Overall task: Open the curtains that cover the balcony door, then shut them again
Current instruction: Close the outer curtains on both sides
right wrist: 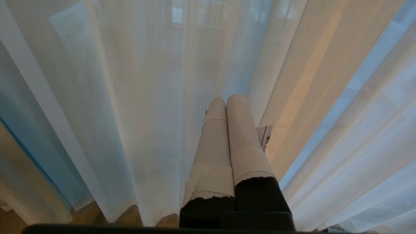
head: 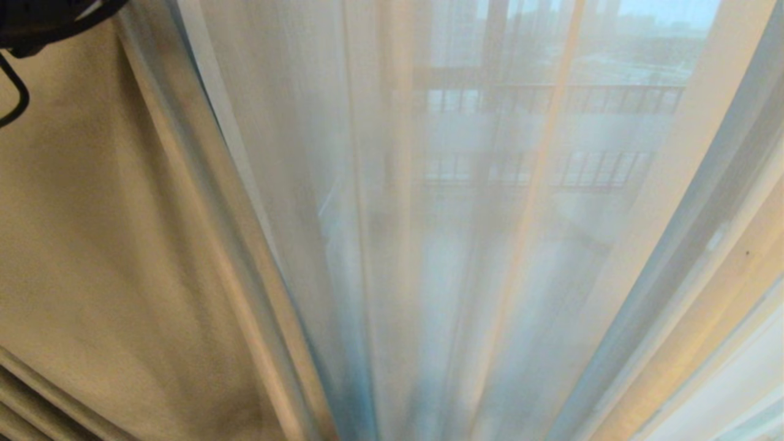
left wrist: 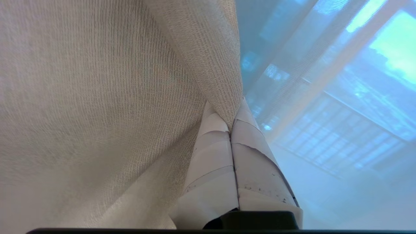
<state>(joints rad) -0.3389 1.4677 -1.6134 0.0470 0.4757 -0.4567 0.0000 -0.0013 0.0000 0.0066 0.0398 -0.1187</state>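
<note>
On my left hangs the heavy drape (head: 92, 245), a pale grey-beige woven panel falling in broad folds. My left arm (head: 37, 24) shows only as a dark shape at the upper left corner of the head view, up against that cloth. In the left wrist view my left gripper (left wrist: 231, 128) has its taped fingers (left wrist: 211, 156) pressed together, pinching a fold of the drape's edge between the tips; the fabric rises from the pinch and spreads over one side of that view.

Just right of the drape's edge hang the sheers (head: 380, 245), thin white see-through pleats that fill the middle and right of the head view. Through them I can make out the balcony door (head: 493, 73) as a dark upright frame, and a railing (head: 551, 98) with vertical bars beyond it, all veiled by the sheer cloth.

Further right, my right gripper (right wrist: 225, 100) points at the sheers with its taped fingers (right wrist: 240, 139) pressed together and holding nothing; whether the tips touch the cloth I cannot tell.
</note>
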